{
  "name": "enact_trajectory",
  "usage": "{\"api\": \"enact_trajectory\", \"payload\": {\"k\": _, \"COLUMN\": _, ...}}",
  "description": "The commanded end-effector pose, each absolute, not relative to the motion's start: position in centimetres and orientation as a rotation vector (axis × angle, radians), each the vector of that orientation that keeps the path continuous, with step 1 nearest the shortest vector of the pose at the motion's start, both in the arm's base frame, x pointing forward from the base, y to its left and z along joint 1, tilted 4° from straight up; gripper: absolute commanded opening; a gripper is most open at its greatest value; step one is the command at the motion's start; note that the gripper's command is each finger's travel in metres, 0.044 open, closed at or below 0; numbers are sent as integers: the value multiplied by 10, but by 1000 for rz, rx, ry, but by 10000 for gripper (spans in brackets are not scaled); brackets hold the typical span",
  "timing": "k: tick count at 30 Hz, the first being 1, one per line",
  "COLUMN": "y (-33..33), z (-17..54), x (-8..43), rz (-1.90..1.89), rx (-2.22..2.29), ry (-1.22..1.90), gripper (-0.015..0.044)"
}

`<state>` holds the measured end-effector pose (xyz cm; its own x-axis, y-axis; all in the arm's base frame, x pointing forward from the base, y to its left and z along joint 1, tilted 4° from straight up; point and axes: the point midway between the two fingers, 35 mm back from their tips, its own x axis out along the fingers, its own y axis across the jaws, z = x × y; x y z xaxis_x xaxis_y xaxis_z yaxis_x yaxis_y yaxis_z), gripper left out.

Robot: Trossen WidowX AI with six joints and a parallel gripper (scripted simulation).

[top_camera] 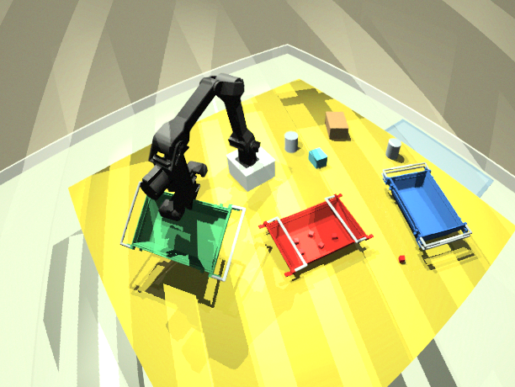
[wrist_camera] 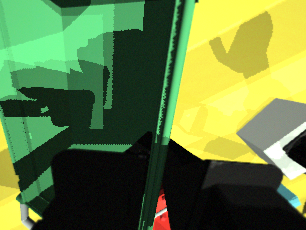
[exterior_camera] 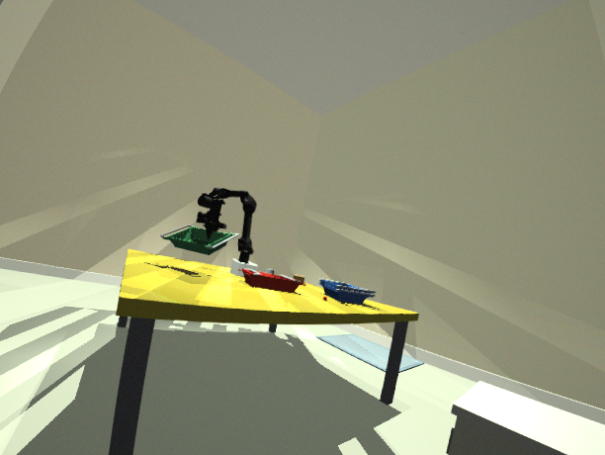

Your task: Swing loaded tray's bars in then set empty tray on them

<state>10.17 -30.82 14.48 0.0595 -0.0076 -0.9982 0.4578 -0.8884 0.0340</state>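
The red tray [top_camera: 317, 254] [exterior_camera: 272, 282] stands on the table with several small red blocks [top_camera: 321, 245] inside. Its left wire bar [top_camera: 292, 242] and right wire bar [top_camera: 342, 220] both lie across its top. My gripper [top_camera: 185, 202] [exterior_camera: 210, 234] [wrist_camera: 154, 136] is shut on one long side wall of the empty green tray [top_camera: 206, 244] [exterior_camera: 193, 244] [wrist_camera: 177, 75]. The green tray hangs well above the table, left of the red tray, roughly level and open side up. Its wire bars stand out beyond its ends. The fingertips are partly hidden by the gripper body in the top view.
A blue tray [top_camera: 433, 210] [exterior_camera: 348, 295] with bars out stands at the right. A loose red block [top_camera: 401, 259] [exterior_camera: 325, 299] lies between it and the red tray. Behind are two grey cylinders [top_camera: 291, 141] [top_camera: 393, 149], a cyan cube [top_camera: 318, 157] and a brown box [top_camera: 337, 122].
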Motion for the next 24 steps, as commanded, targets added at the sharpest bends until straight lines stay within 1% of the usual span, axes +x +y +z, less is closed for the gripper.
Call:
{"api": "enact_trajectory", "payload": {"k": 1, "y": -304, "z": 153, "x": 119, "rz": -1863, "rx": 1972, "ry": 448, "gripper": 0}}
{"api": "enact_trajectory", "payload": {"k": 24, "y": -260, "z": 156, "x": 194, "rz": -1758, "rx": 1860, "ry": 591, "gripper": 0}}
